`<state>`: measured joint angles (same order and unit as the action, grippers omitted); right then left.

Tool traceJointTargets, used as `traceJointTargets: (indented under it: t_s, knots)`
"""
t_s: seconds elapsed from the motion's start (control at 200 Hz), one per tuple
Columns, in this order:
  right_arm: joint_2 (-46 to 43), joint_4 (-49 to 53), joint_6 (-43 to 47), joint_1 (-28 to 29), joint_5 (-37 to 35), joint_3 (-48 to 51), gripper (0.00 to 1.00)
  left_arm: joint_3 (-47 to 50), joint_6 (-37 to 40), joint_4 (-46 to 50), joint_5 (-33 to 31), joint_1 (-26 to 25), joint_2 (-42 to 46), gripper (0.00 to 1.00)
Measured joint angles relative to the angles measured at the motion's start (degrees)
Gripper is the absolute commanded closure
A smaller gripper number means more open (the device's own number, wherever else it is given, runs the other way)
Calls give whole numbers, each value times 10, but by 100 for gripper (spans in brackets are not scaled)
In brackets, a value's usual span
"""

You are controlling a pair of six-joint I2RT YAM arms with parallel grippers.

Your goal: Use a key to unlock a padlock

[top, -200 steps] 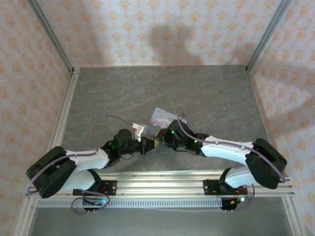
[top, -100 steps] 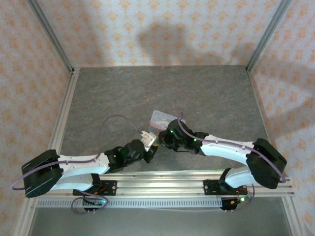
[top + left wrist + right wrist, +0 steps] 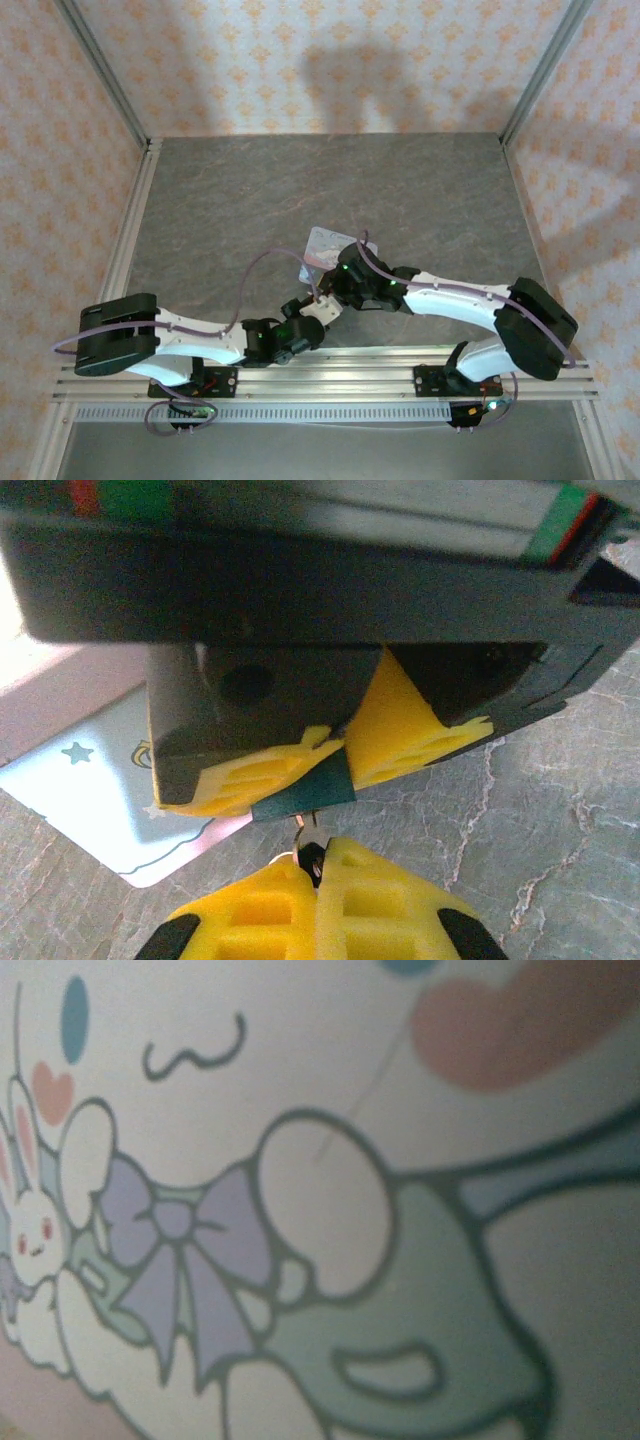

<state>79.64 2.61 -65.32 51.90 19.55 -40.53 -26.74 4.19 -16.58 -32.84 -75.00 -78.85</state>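
In the left wrist view my right gripper [image 3: 335,768] hangs just ahead, its yellow fingers [image 3: 400,730] shut on the small dark-blue padlock [image 3: 305,786]. Below it, my left gripper [image 3: 318,856] is shut on the thin metal key [image 3: 300,829]. The key's tip reaches up to the padlock's underside. From above, the two grippers meet near the table's front middle, the left gripper [image 3: 318,309] beside the right gripper [image 3: 334,292]; padlock and key are too small to make out there.
A pale-blue tin [image 3: 326,243] with a white cartoon character lies flat just behind the grippers; its lid [image 3: 320,1200] is seen close up in the right wrist view. An aluminium rail [image 3: 330,375] runs along the near edge. Papered walls and metal posts [image 3: 105,75] enclose the grey table.
My left arm has dropped low along the near edge and its gripper has moved slightly nearer, up under the right gripper. The right arm has hardly shifted.
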Motion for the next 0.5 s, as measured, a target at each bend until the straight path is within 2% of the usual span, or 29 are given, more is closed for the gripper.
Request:
traceJointTargets:
  t_s: [0.08,0.155,0.285,0.345,0.5]
  knots:
    - [4,1,7,-1,0,-1,100,0,-7,-4,8,4,-4,100]
    - [10,2,11,-5,-3,-3,100,6,-28,-18,43,26,-2,100]
    - [20,-13,17,-9,-9,-5,100,45,-85,-75,155,91,29,100]
    - [23,-18,19,-9,-12,-5,100,63,-117,-100,229,131,41,100]
    - [28,-23,22,-16,-18,-4,100,68,-182,-146,383,207,19,100]
